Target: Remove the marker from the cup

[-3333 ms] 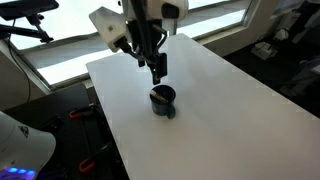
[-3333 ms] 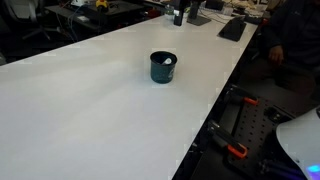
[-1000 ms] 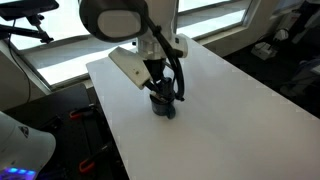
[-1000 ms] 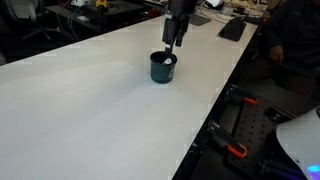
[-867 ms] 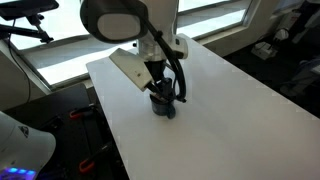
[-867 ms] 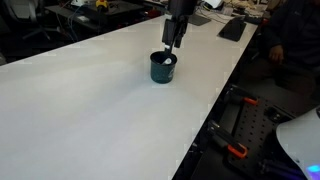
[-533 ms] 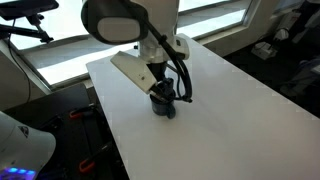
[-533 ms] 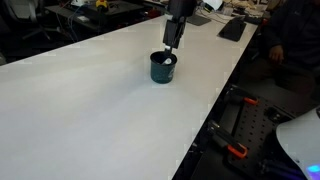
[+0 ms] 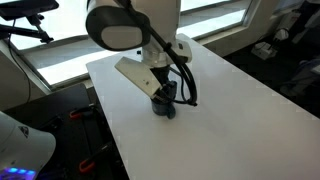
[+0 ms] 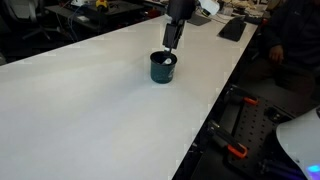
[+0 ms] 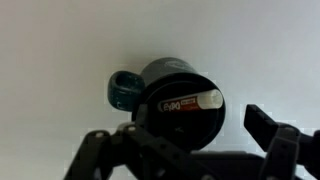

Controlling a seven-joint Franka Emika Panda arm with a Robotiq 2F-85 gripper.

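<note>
The dark blue cup (image 9: 164, 108) stands on the white table (image 9: 215, 100); it also shows in the other exterior view (image 10: 161, 69). In the wrist view the cup (image 11: 150, 80) is seen from above with its blue handle at the left. The marker (image 11: 190, 102) lies inside it, white with a reddish label and a white end leaning on the rim. My gripper (image 11: 180, 138) is open, with one finger on each side of the cup's rim. In both exterior views the gripper (image 9: 163, 94) (image 10: 172, 47) hangs just above the cup. It holds nothing.
The white table (image 10: 90, 110) is wide and bare around the cup. Its edge (image 10: 215, 105) drops off near red-handled tools on a black board. Desks with clutter stand behind the table. A window runs along the far side (image 9: 70, 45).
My gripper has come down from well above the table to just over the cup. In the last second it has lowered a little more. The cup and marker have not moved.
</note>
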